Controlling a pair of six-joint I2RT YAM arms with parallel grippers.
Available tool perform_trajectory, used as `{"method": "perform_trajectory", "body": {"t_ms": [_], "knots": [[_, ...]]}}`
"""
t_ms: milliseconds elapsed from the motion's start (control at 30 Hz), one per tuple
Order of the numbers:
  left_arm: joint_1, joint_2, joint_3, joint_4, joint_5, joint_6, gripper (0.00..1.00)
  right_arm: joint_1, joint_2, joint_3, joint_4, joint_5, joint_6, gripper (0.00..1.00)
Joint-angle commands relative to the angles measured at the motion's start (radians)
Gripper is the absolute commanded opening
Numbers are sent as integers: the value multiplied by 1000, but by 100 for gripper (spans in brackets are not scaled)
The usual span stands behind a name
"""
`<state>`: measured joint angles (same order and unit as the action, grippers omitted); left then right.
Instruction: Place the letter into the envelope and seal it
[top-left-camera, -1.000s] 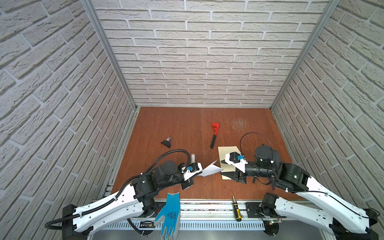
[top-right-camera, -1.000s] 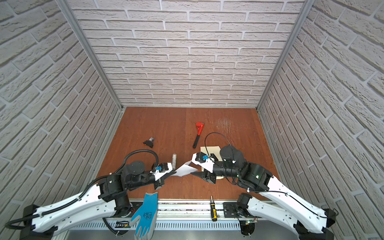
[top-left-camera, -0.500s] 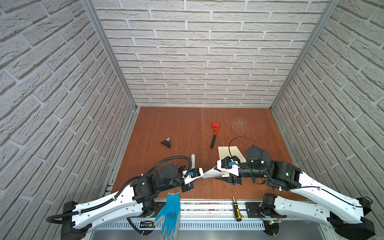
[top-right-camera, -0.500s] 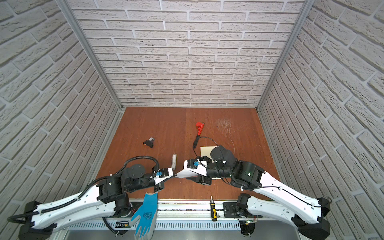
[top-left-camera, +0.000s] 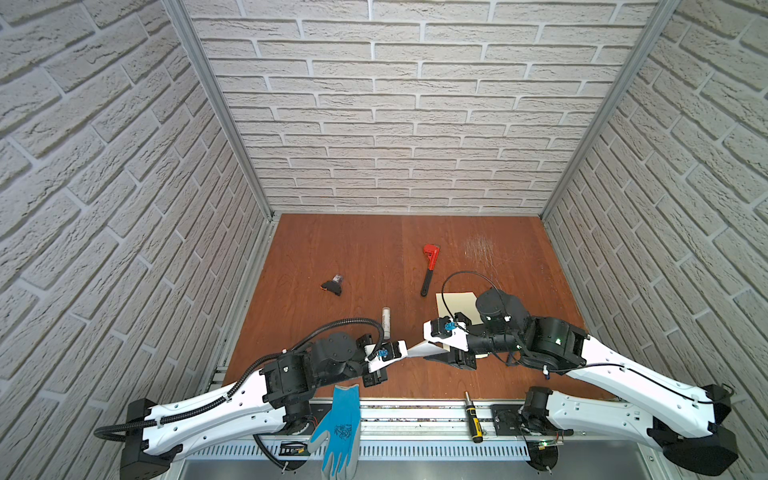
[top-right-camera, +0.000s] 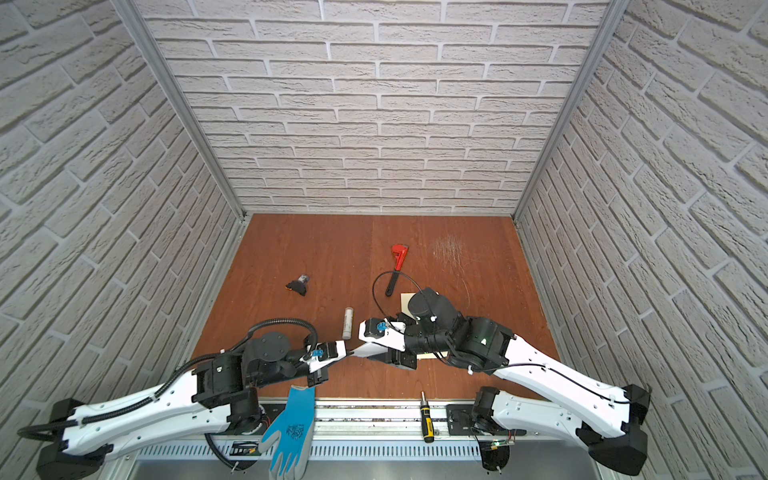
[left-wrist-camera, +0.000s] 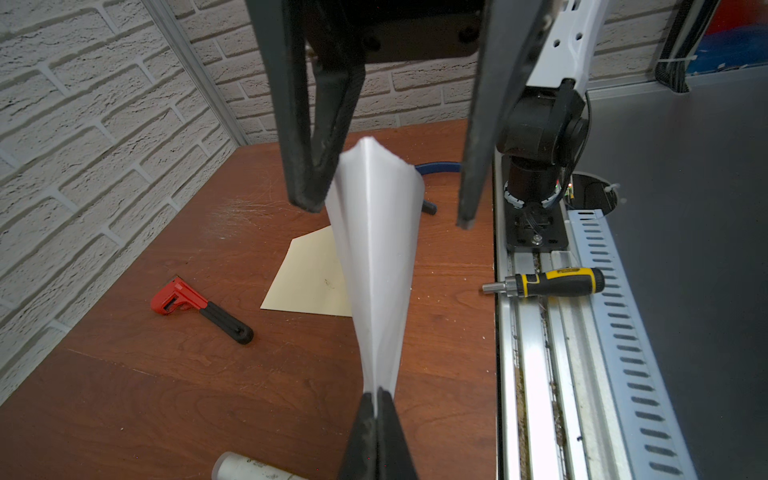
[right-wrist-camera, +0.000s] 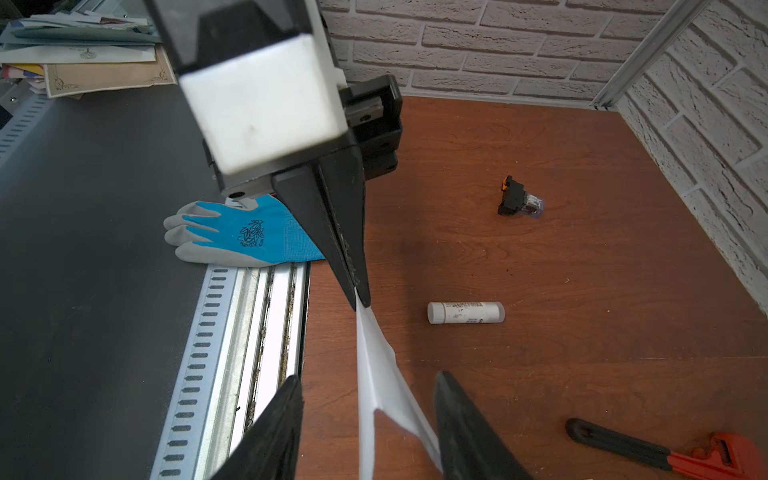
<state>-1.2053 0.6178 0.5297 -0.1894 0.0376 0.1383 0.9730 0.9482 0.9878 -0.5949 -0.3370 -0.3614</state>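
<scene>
No writing could be read: the white tube (right-wrist-camera: 465, 312) carried only tiny grey print, the blue glove (right-wrist-camera: 245, 235) a dark leaf emblem. The left hand (left-wrist-camera: 377, 409) was pinched shut on one end of the letter (left-wrist-camera: 376, 257), a white sheet creased lengthwise, held above the wooden tabletop (left-wrist-camera: 166, 395). The right hand (left-wrist-camera: 384, 208) stood open astride its other end. The cream envelope (left-wrist-camera: 309, 278) lay flat below, its faint mark showing in the left wrist view, mostly hidden under the right arm (top-left-camera: 615, 363) in both top views
</scene>
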Motion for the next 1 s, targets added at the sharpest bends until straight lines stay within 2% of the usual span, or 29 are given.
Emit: {"method": "perform_trajectory", "body": {"t_ms": [0, 67, 267, 367, 400, 433, 500, 533, 833, 967], "knots": [[-10, -14, -10, 13, -14, 17, 0, 8, 7, 30, -15, -17, -19, 46], [-10, -17, -11, 16, -12, 16, 0, 8, 12, 31, -25, -6, -21, 40], [-11, -21, -16, 13, -11, 17, 0, 7, -7, 31, -28, 2, -17, 7], [-13, -18, -17, 13, -11, 18, 0, 8, -15, 36, -34, -8, -16, 6], [-13, -19, -16, 14, -11, 18, 7, 9, -17, 37, -37, -11, -14, 6], [-16, -20, -16, 13, -11, 18, 20, 9, -19, 38, -37, -15, -11, 6], [-21, -22, -16, 24, -9, 19, 39, 13, -20, 37, -40, -18, -7, 6], [-26, -23, -17, 36, -9, 20, 44, 15, -20, 36, -41, -17, -6, 6], [-62, 22, 21, 159, 55, 28, 45, 58, -5, 2, -10, 19, 15, 6], [-87, 64, 54, 169, 70, 33, 41, 73, -3, -9, 16, 38, 24, 6]]}}
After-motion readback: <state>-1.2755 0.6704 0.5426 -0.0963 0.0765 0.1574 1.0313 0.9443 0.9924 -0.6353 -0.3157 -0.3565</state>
